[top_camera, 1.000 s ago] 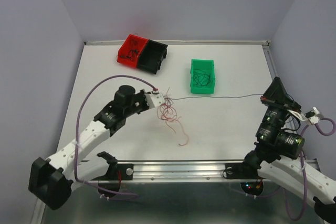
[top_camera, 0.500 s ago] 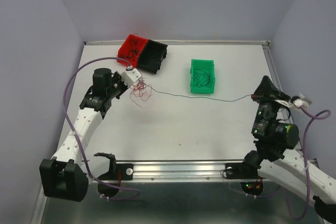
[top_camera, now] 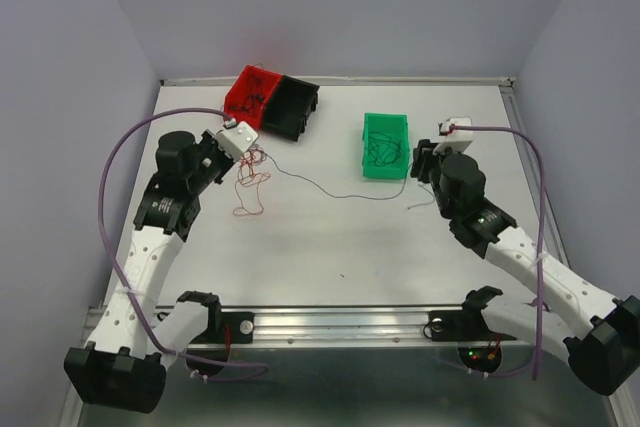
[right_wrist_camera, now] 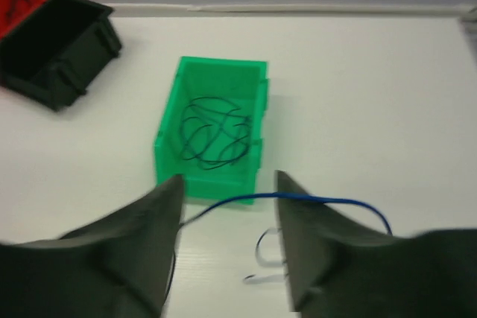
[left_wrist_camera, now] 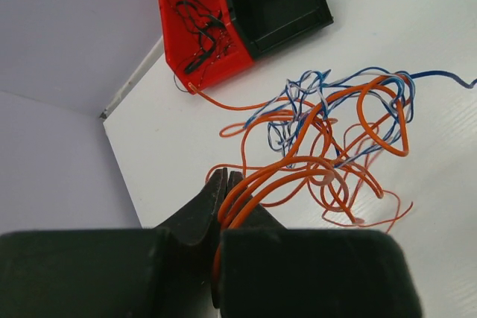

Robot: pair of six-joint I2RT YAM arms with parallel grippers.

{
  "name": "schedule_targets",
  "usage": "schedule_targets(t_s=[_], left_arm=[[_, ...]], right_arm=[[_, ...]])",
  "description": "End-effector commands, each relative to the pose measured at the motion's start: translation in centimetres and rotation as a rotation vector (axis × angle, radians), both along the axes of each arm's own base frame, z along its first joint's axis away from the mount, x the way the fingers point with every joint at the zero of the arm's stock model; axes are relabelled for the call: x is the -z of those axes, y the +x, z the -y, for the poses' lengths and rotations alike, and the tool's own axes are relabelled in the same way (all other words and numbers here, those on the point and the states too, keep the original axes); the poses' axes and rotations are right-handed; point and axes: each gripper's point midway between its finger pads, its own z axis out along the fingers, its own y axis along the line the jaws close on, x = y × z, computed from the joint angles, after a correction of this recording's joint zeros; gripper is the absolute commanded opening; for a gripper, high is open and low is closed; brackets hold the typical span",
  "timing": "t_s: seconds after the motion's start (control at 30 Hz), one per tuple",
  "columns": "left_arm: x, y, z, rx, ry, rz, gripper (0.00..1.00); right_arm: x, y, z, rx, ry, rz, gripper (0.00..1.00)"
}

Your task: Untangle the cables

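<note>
Left gripper [left_wrist_camera: 226, 178] — pinching orange cables [left_wrist_camera: 298, 173] of the tangle; right gripper [right_wrist_camera: 229, 184] — standing spread, blue cable [right_wrist_camera: 328, 200] crossing between its jaws.

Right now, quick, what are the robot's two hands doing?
Left gripper: shut on the orange cables.
Right gripper: open, a blue cable crossing its gap.

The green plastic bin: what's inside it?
Inside the green plastic bin, thin black cables lie in tangled loops on its floor. Its near wall hides the floor's front edge, so anything tucked there cannot be seen.
</note>
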Motion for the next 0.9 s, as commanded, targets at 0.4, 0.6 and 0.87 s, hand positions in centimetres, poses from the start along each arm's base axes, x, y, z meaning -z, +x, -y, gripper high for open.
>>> schedule_targets(t_s=[0.4,0.6,0.87], left_arm=[[-4.6,-5.7,5.8,0.37,-0.055,0.006,0.0],[-3.7,-6.1,6.6,0.38,-0.056,-0.02,0.0],[-0.9,-6.5,8.4,0.394,-0.059,-0.127,0.0]], right_arm=[[1.8,-8.3,-18.3,-1.258,0.011,0.013,0.93],[0.2,-10.9,-21.3,-1.467,0.056,0.214,0.91],[-1.8,-12.8,-24.6,-1.495,0.039,0.352,0.86]])
